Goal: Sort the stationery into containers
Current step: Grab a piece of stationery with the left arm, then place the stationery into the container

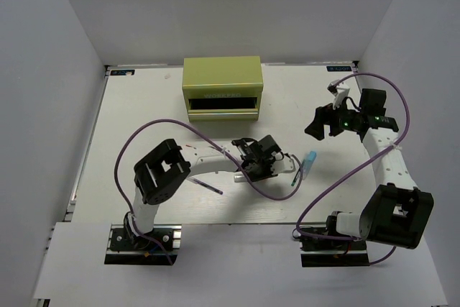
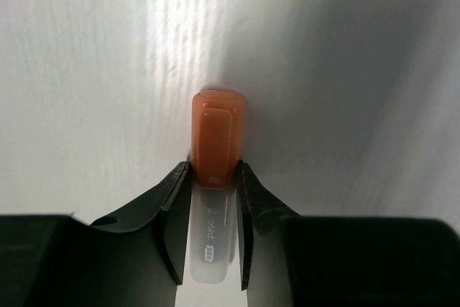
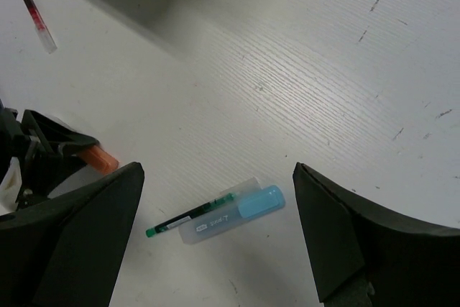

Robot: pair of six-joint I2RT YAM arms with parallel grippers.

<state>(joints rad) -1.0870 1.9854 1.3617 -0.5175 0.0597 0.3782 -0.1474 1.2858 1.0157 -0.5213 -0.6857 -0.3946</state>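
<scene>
My left gripper [image 2: 214, 177] is shut on the grey-orange marker [image 2: 218, 138], its orange cap sticking out past the fingertips, low over the table; in the top view the gripper [image 1: 257, 159] sits mid-table. My right gripper [image 3: 215, 170] is open and empty, held above the light-blue marker [image 3: 233, 213] and the green pen [image 3: 194, 215], which lie side by side. In the top view it [image 1: 327, 121] is at the right. The red pen [image 3: 31, 6] and purple pen [image 1: 208, 186] lie loose. The olive-green chest [image 1: 221, 88] stands at the back. I cannot make out the mint-green marker.
The chest's lower drawer [image 1: 223, 114] looks pulled out a little toward the arms. Purple cables [image 1: 273, 193] loop over the table beside both arms. White walls close in the left, right and back sides.
</scene>
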